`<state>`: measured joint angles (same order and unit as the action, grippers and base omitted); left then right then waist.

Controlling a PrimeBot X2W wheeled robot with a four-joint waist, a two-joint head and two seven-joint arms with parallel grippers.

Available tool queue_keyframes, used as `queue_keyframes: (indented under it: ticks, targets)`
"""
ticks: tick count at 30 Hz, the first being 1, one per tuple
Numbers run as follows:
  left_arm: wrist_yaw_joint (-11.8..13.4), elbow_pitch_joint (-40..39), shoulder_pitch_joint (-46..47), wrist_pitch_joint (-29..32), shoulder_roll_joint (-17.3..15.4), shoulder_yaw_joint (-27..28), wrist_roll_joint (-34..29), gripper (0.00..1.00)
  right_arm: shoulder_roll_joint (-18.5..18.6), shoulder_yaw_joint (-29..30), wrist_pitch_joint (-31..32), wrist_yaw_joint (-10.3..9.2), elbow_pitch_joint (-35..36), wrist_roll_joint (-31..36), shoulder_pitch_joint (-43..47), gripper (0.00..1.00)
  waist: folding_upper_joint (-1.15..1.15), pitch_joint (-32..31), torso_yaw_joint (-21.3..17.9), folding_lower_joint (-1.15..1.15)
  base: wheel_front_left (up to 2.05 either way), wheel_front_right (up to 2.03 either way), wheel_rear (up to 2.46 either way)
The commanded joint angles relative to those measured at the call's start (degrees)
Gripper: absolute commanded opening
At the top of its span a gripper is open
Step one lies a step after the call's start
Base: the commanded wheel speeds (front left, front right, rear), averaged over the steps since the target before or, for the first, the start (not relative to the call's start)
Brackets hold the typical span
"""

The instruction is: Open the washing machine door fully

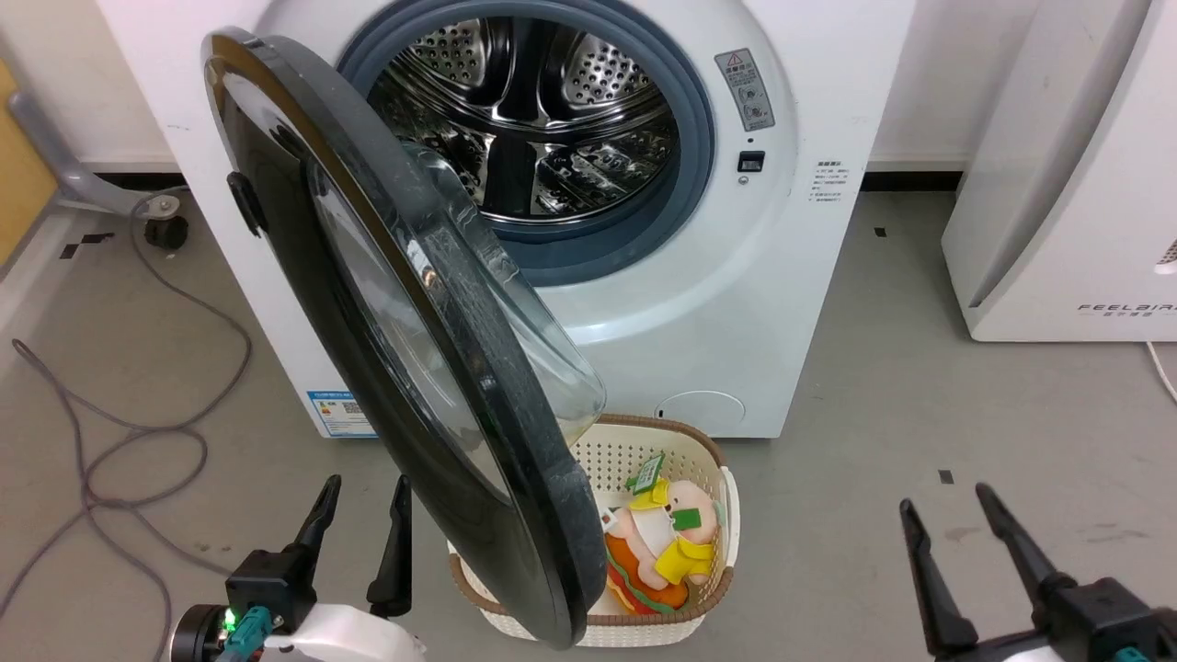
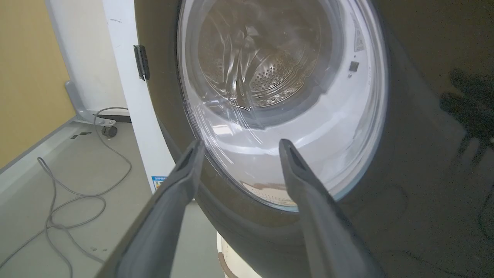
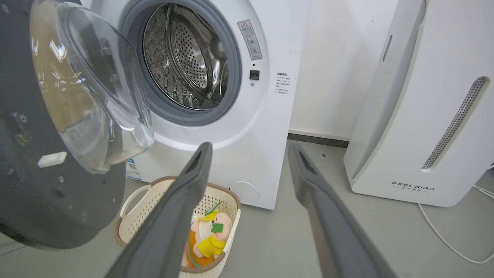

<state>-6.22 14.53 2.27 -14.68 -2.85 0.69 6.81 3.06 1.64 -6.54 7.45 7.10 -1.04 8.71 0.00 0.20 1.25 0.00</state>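
Observation:
The washing machine (image 1: 699,276) is a white front-loader with its grey-ringed steel drum mouth exposed. Its door (image 1: 386,322), a big glossy black disc with a clear glass bowl, stands swung out on a hinge at the machine's left, edge-on toward me. My left gripper (image 1: 365,492) is open, low at the door's glossy outer face, fingers apart and touching nothing; the left wrist view looks straight at the door (image 2: 405,116). My right gripper (image 1: 947,506) is open at lower right, well clear of the door's matte inner face (image 3: 46,200).
A cream basket (image 1: 708,455) with a plush toy (image 1: 662,542) sits on the floor under the door's free edge. A white FEELBIRD appliance (image 1: 1076,184) stands at right. A grey cable (image 1: 119,432) loops over the floor at left.

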Motion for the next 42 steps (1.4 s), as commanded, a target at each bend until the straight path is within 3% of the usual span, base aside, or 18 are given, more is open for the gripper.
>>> queue_keyframes:
  ticks: [1,3,4,6,20,33,42]
  targets:
    - [0.1,0.2,-0.4,-0.3,-0.1,0.1,-0.2,1.0,-0.2,-0.2,0.5,0.03,0.3,-0.1,1.3,1.0,0.0,0.0,0.1,0.0,0.0,0.0,0.0]
    - [0.0,0.6,-0.4,-0.3,-0.1,0.1,-0.2,0.98,-0.2,-0.3,0.9,0.03,-0.1,-0.8,1.8,1.0,0.0,0.1,0.2,0.0,0.0,0.0,0.0]
    - [0.0,0.6,-0.3,-0.3,-0.1,0.1,-0.2,0.44,-0.2,-0.2,0.9,0.03,-0.3,-1.3,2.0,1.0,0.0,0.1,0.2,0.0,0.0,0.0,0.0]
    - [-0.1,0.5,-0.3,-0.3,-0.1,0.1,-0.2,0.0,-0.2,-0.2,0.9,0.03,-0.7,-1.7,2.2,1.0,0.0,0.2,0.2,0.0,0.0,0.0,0.0]
    - [-0.1,-3.5,0.6,-0.3,-0.1,1.2,1.4,0.0,-0.2,-0.1,0.2,0.03,-2.2,-3.2,2.3,1.0,0.0,-0.1,0.3,0.0,0.0,0.0,0.0]
    - [0.6,-24.2,4.3,-0.3,-0.1,2.9,0.3,0.0,-0.2,0.1,-0.9,0.03,-3.0,-4.1,2.0,1.0,0.0,0.1,0.6,0.0,0.0,0.0,0.0]
    - [2.7,-39.8,9.2,-0.3,0.0,0.6,-0.1,0.0,-0.2,0.1,-0.9,0.03,-4.0,-4.6,1.9,1.0,0.0,0.5,0.5,0.0,0.0,0.0,0.0]
